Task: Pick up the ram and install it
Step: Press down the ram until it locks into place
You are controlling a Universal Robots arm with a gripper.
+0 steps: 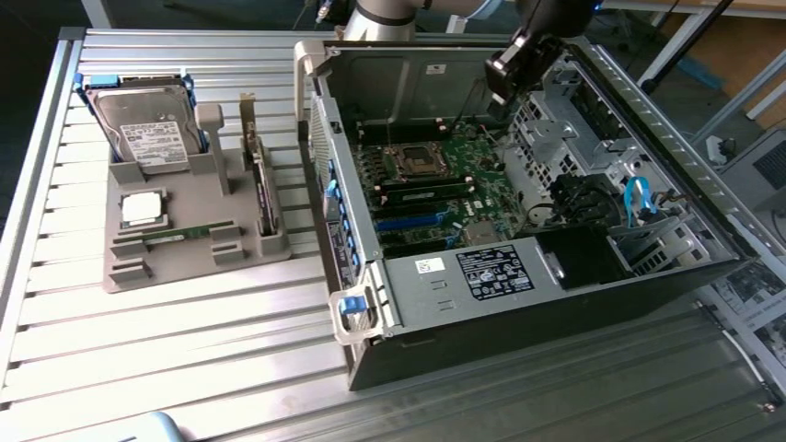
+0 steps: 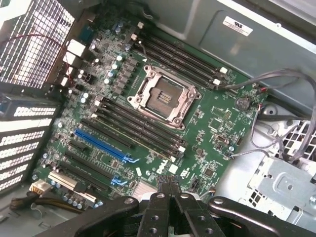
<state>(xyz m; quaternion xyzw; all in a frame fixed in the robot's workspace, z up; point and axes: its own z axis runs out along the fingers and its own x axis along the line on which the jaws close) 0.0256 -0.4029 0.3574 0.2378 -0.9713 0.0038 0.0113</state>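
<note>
The ram [image 1: 184,234], a thin green stick, lies flat in a slot of the grey holder [image 1: 129,272] on the exterior view's left, beside the silver processor chip [image 1: 143,208]. My gripper [image 1: 502,85] hangs far from it, over the open computer case [image 1: 577,304] near its back wall. In the wrist view the gripper [image 2: 170,186] is shut with nothing between its black fingers [image 2: 157,210], and it looks down on the motherboard [image 2: 212,123]. Long black memory slots [image 2: 136,126] run on both sides of the empty processor socket [image 2: 163,96].
A hard drive [image 1: 147,129] with a white label and a circuit card [image 1: 256,175] standing on edge also sit in the grey holder. Inside the case are a drive cage [image 1: 553,120], cables [image 1: 636,203] and the power supply [image 1: 491,272]. The slatted metal table [image 1: 184,359] surrounds both.
</note>
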